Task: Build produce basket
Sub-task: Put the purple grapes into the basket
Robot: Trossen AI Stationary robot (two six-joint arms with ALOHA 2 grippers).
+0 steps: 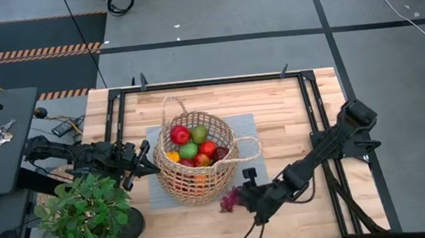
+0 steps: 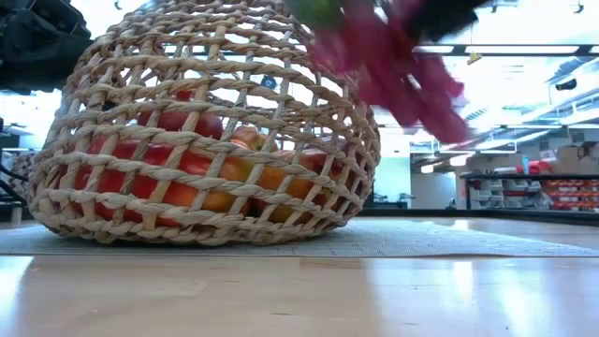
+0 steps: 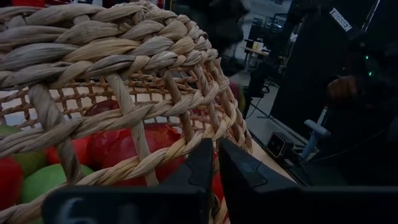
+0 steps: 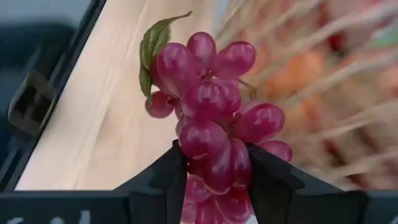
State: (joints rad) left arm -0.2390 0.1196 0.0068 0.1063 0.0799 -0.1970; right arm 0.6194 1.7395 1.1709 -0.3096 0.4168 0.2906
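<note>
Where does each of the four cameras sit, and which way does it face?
High: overhead, straight down on table; both arms, basket, grapes.
Low: table height, level across; basket and hanging grapes.
Left wrist: on left gripper, shut at the basket's side.
Right wrist: on right gripper, clamping grapes.
Shared: all show the basket; three show the grapes.

Left tool (image 1: 144, 165) shut against basket's side, right tool (image 1: 243, 199) clamping grapes
</note>
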